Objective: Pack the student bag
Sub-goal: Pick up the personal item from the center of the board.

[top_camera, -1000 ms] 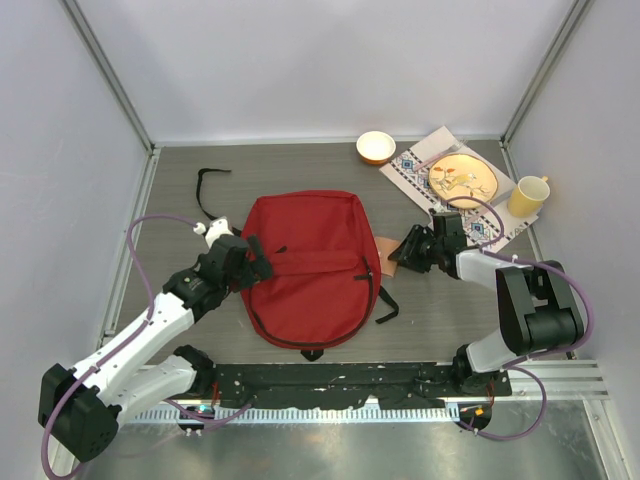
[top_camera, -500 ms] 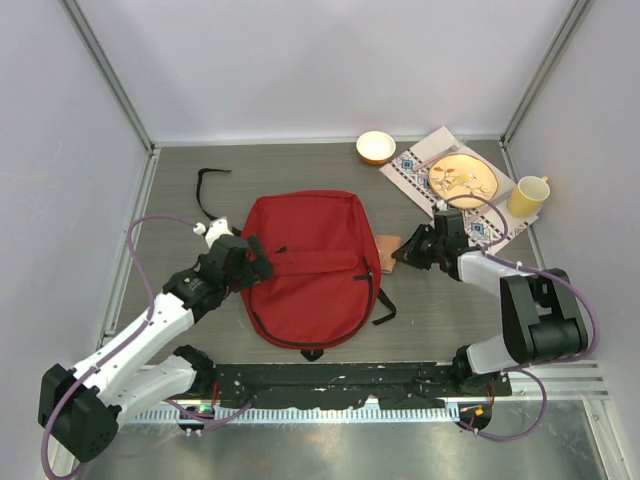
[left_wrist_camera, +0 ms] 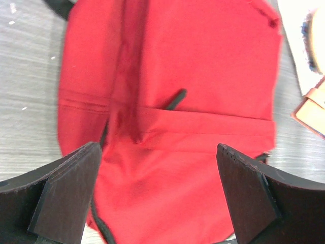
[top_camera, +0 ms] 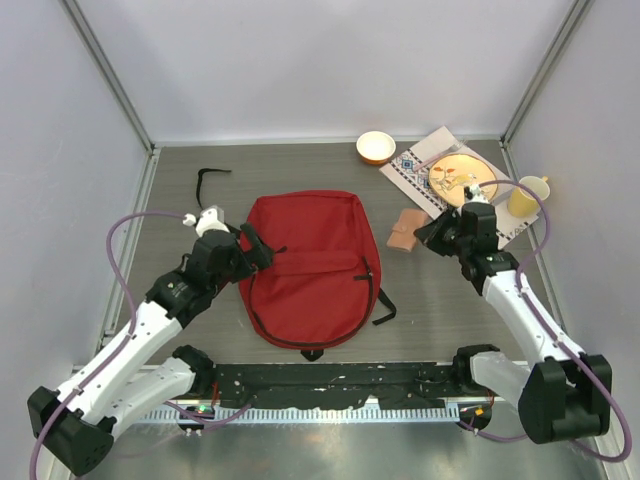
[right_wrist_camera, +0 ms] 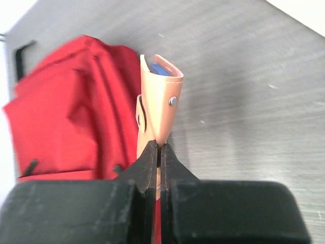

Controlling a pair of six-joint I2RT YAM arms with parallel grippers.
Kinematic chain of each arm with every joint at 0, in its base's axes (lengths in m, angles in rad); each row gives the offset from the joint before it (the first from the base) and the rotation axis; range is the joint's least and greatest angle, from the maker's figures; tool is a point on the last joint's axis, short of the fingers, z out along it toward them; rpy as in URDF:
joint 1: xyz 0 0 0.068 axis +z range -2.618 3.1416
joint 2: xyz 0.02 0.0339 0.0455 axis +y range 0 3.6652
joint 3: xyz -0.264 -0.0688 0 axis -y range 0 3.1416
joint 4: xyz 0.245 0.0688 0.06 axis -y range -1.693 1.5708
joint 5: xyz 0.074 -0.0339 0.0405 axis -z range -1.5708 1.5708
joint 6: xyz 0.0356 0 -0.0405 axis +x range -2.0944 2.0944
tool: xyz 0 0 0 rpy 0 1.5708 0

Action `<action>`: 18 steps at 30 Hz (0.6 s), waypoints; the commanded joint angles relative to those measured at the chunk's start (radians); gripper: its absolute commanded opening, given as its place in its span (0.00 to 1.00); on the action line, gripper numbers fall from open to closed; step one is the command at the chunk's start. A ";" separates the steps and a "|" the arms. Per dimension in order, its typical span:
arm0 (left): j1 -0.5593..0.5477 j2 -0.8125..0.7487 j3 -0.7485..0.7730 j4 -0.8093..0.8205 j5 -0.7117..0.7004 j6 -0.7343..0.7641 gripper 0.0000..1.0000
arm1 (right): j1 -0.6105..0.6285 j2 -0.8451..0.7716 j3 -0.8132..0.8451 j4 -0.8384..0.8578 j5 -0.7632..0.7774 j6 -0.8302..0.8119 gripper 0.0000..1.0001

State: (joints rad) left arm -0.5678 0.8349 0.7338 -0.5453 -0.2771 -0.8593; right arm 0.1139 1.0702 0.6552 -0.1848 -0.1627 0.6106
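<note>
The student bag (top_camera: 310,265) is laid flat around the middle of the surface (top_camera: 450,300), a bit left of centre, between the two arms. It's soft red fabric. A dark zipper is run round its near edge, a seam is stitched across the front for the pocket, and a black strap end is seen poking out at its lower right side. It looks pretty flat and floppy.

The left gripper (top_camera: 255,248) is held over the bag's left edge with its jaws spread wide and nothing gripped. The right gripper (top_camera: 428,235) is clamped tight on a tan pouch (top_camera: 403,229), held just right of the bag and apart from it. In the right wrist view the pouch is pinched at its lower end, with a snap stud on its side and something blue in its open top.

The surface is grey wood-grain, boxed in by plain white walls (top_camera: 300,70). At the far right a patterned placemat (top_camera: 410,168) is set out with an orange plate (top_camera: 462,179) on it. A yellow cup (top_camera: 527,195) is just beside it and a small bowl (top_camera: 375,146) sits near its left corner. A loose black strap (top_camera: 205,185) is seen beyond the bag's far left corner.

Versus a second ago, the pouch was down against the bag's right edge. Now it's been carried off to the right and the right arm is stretched out. The bag itself hasn't visibly been shifted.
</note>
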 commanded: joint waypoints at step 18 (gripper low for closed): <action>0.003 0.222 0.035 0.815 0.506 -0.130 1.00 | 0.194 -0.009 0.086 0.429 -0.477 0.227 0.01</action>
State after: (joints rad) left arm -0.5671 1.0256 0.7807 0.0212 0.1295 -0.9329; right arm 0.2745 1.0542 0.7441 0.0578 -0.5716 0.7528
